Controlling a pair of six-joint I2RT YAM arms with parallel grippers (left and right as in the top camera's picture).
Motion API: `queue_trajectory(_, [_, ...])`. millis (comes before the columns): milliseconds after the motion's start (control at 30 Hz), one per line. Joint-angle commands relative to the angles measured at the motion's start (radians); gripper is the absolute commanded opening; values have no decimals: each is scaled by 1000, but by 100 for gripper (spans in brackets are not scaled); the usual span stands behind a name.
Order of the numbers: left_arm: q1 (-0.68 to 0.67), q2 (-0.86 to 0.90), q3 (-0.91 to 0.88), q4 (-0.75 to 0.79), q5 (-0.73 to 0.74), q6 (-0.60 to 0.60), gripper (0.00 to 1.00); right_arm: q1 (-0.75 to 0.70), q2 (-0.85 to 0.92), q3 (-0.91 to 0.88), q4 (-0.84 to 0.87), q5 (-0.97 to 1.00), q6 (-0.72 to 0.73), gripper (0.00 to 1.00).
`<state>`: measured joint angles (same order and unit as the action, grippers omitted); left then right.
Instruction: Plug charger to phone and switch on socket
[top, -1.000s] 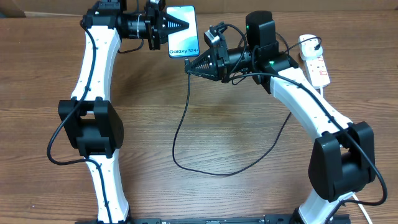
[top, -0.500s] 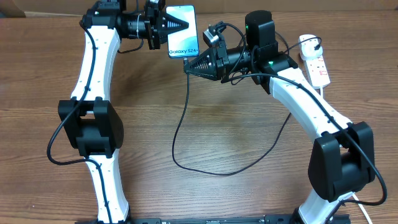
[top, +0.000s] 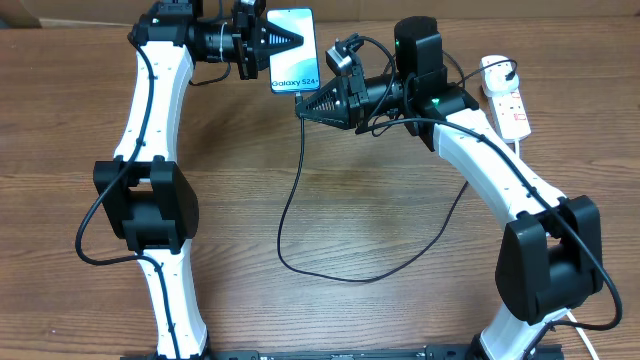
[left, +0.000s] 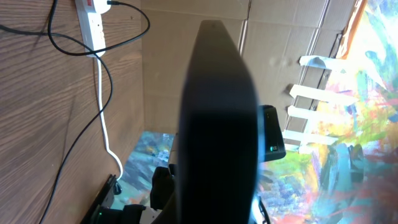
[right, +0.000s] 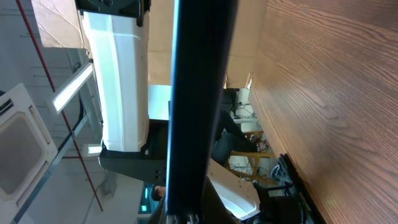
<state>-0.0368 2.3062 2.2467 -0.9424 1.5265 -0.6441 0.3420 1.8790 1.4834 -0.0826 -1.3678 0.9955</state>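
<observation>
Right now your left gripper (top: 296, 40) clenches the phone (top: 300, 68), while your right gripper (top: 304, 108) pinches the charger (top: 279, 240) by its tip, just beside the phone's lower edge.

The table (top: 380, 300) is matt, grained wood. Beside the left gripper (top: 300, 40), the phone (top: 293, 50) shows glossy glass. The power strip (top: 508, 100) looks like smooth white plastic, and the cable (top: 303, 150) is matt black.

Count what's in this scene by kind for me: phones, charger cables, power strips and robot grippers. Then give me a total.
phone: 1
charger cable: 1
power strip: 1
grippers: 2, the left gripper and the right gripper
Total: 5
</observation>
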Motion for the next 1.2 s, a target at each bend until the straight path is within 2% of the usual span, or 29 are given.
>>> queue_trajectory(0, [4,-14,21,5,34,31,4,5,-4,8,8,-22,4,4])
queue_trajectory(1167, [3,-14,21,5,39,31,4,6,-4,8,29,-14,8,4])
